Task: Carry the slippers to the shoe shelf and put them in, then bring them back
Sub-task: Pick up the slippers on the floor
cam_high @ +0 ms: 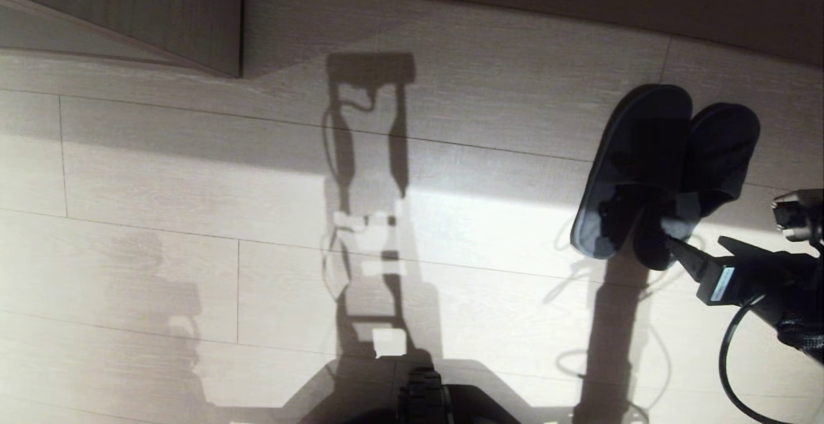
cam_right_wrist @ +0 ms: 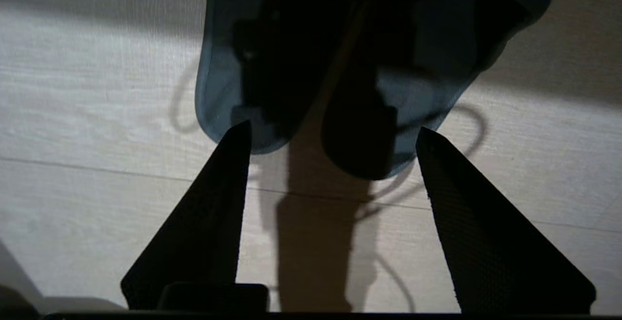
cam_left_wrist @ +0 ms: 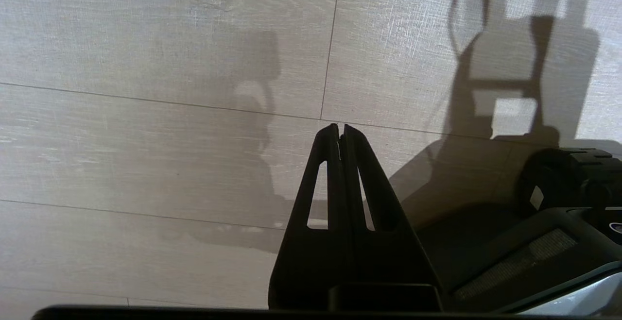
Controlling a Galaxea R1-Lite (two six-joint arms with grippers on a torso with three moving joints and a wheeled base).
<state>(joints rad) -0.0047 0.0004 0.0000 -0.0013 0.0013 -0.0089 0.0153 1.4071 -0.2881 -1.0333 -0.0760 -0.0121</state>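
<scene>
- Two slippers (cam_high: 663,173) lie side by side on the pale wood-grain floor (cam_high: 193,269), touching along their inner edges, toes away from the robot and heels toward it, off to its right.
- Right gripper (cam_right_wrist: 333,138) hovers at the heel ends with its two dark fingers (cam_right_wrist: 214,223) spread wide, one over the left heel, one at the right heel's outer edge; nothing is between them but floor and the tips of the slippers.
- Judged from this, the step in hand is the pickup of the pair. Whether it opens the trip to the shoe shelf or the trip back cannot be told.
- Next move calls for sliding the spread fingers further along both heels, then closing so that the pair is pinched together as one.
- Slippers look flat and backless, dark grey with wide toe bands; blue-grey insoles catch the light at the heels. Soft and thin, they would probably squash under a squeeze.
- Left gripper (cam_left_wrist: 340,128) hangs parked over bare floor, its fingers pressed together and holding nothing.
- Corner of a pale wood-grain unit (cam_high: 161,18) shows at the far left.
</scene>
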